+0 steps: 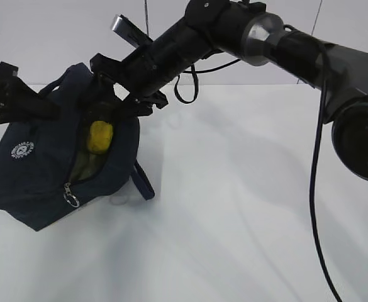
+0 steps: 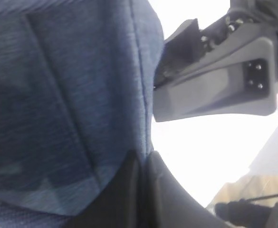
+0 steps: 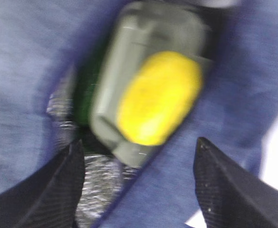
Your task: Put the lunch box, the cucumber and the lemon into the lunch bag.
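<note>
Lunch bag (image 1: 42,170): on counter (image 1: 246,207), mouth open | Lemon (image 3: 158,97): inside, resting on lunch box (image 3: 129,71) lid | Cucumber (image 3: 85,97): green sliver beside box | Right gripper (image 3: 139,185): jaws spread above the opening, empty | Left gripper (image 2: 141,190): jaws pressed together pinching bag fabric.

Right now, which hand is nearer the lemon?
Right. The right hand hangs open just above the lemon inside the lunch bag; the left hand pinches the bag's fabric outside.
</note>
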